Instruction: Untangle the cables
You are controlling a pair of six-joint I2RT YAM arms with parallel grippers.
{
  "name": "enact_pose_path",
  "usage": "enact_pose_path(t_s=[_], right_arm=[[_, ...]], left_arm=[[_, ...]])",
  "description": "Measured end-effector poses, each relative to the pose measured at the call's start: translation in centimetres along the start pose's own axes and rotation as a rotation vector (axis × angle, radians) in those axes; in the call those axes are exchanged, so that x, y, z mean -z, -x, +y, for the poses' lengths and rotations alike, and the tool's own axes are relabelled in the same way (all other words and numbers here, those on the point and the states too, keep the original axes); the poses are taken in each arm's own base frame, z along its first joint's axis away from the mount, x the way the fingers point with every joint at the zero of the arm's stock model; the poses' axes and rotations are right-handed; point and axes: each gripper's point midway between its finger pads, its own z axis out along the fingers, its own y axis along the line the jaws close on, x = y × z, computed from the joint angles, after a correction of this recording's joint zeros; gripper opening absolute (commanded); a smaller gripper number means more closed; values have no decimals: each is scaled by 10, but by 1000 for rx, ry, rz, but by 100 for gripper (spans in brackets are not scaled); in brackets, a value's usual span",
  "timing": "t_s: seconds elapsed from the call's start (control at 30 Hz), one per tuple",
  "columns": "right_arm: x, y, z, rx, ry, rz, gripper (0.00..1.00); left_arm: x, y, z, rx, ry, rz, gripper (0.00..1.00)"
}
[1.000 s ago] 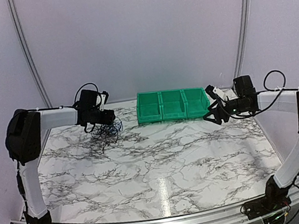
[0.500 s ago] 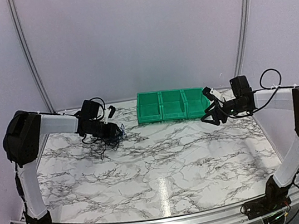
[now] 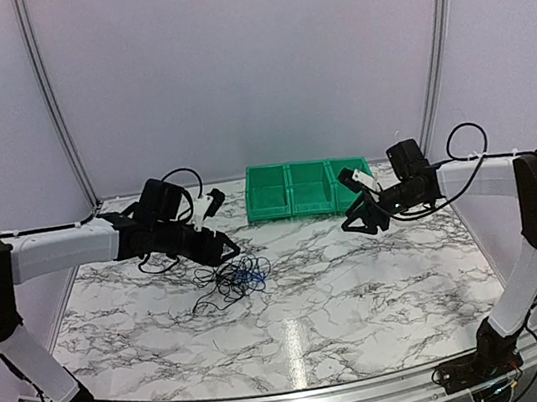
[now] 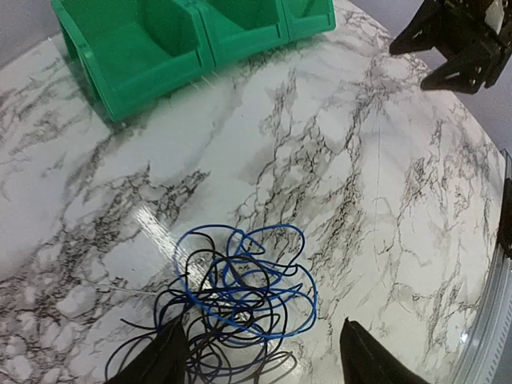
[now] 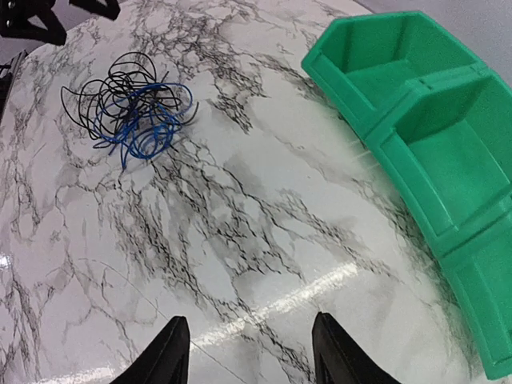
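The marble-patterned table (image 3: 362, 288) is seen across the whole workspace. The left arm (image 3: 63, 247) is stretched inward over the table's left half. The right arm (image 3: 487, 173) is reached in from the right edge toward the far side. A row of green bins (image 3: 309, 188) with three compartments is set at the far edge near the middle, and nothing can be made out inside them. The cables (image 5: 132, 112) are found as one loose tangle flat on the marble, left of centre, in front of the bins and well apart from them. Black strands are looped wide and blue strands are bunched toward the table's centre. The left gripper (image 4: 264, 360) is held just over the tangle's left side with its jaws spread wide. In the left wrist view most of the tangle is seen between and just ahead of the fingers (image 4: 160, 364), with black loops running right beside one of them. Contact there cannot be confirmed, and nothing is clamped. The right gripper (image 5: 250, 352) is held above bare marble near the right end of the bins, with its jaws about half open and nothing between them, well apart from the tangle.
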Motion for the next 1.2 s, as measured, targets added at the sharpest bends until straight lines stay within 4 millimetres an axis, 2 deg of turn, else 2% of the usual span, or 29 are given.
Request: enact_pose_path(t_s=[0.13,0.2,0.27,0.33,0.4,0.47,0.57,0.67,0.87,0.97,1.03,1.13,1.2], right_arm=[[-24,27,38,146,52,14,48],[-35,41,56,242,66,18,40],[-46,55,73,339,73,21,30],[-59,65,82,407,66,33,26],[-76,75,87,442,65,47,26],[-93,82,88,437,73,58,33],[-116,83,83,361,93,70,41],[-136,70,81,252,125,100,50],[-171,46,75,54,170,173,50],[-179,39,76,-8,191,192,40],[-182,35,78,-44,204,202,20],[-187,33,80,-89,228,214,0],[-188,32,83,-115,243,217,0]], left_arm=[[36,39,5,-43,93,-99,75],[45,52,16,-35,156,-133,73],[46,53,32,-4,223,-137,70],[43,48,49,37,278,-122,68],[40,39,65,86,309,-103,67],[40,31,74,127,319,-90,67],[44,27,82,165,329,-92,67],[47,21,80,175,330,-91,67],[55,25,75,175,321,-113,67],[58,28,74,176,317,-124,67],[58,29,73,180,317,-127,67],[58,28,74,183,316,-126,66],[57,28,73,185,314,-129,66]])
